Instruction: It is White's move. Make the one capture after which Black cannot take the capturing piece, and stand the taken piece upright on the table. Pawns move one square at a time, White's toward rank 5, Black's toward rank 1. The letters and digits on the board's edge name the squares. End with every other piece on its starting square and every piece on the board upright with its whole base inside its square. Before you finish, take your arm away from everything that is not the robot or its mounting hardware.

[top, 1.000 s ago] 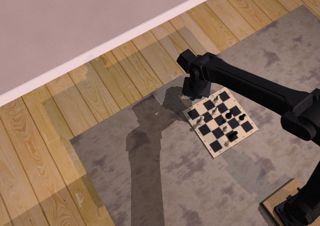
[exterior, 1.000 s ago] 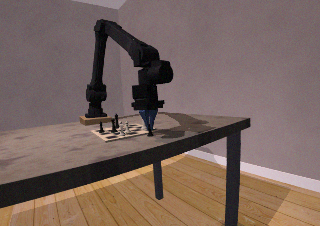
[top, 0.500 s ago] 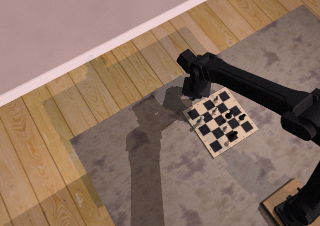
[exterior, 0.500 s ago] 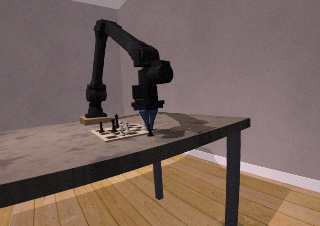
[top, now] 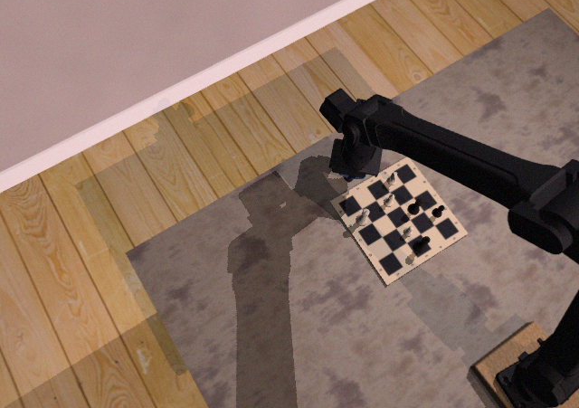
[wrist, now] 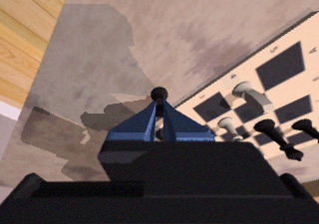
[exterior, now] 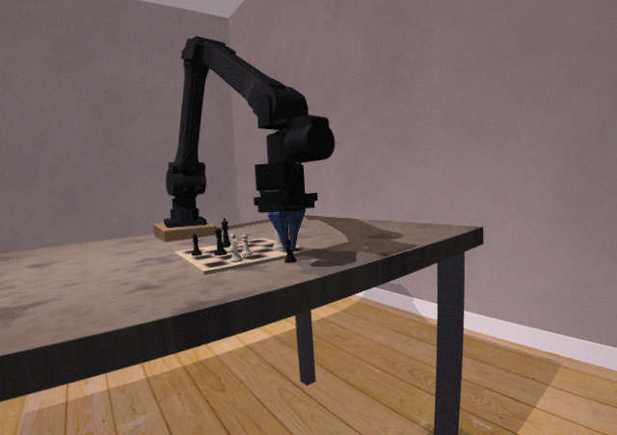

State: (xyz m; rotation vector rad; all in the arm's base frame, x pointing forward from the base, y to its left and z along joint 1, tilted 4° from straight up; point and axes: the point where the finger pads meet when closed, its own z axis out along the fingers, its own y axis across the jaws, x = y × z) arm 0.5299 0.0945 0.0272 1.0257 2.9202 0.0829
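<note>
My gripper (exterior: 287, 245) with blue fingers is shut on a small black pawn (exterior: 289, 254), which stands upright on the table just off the board's edge. In the wrist view the pawn's round base (wrist: 159, 94) shows just beyond the fingertips over the grey table, beside the board. The chessboard (top: 398, 217) carries several white pieces (top: 363, 216) and three black pieces (top: 413, 207). In the top view the gripper and the pawn are hidden under the arm's wrist (top: 354, 153).
The arm's base sits on a wooden block (exterior: 181, 231) behind the board. The table edge (exterior: 388, 263) runs close in front of the pawn, with wooden floor below. Black and white pieces (wrist: 271, 129) stand close to the gripper on the near board rows.
</note>
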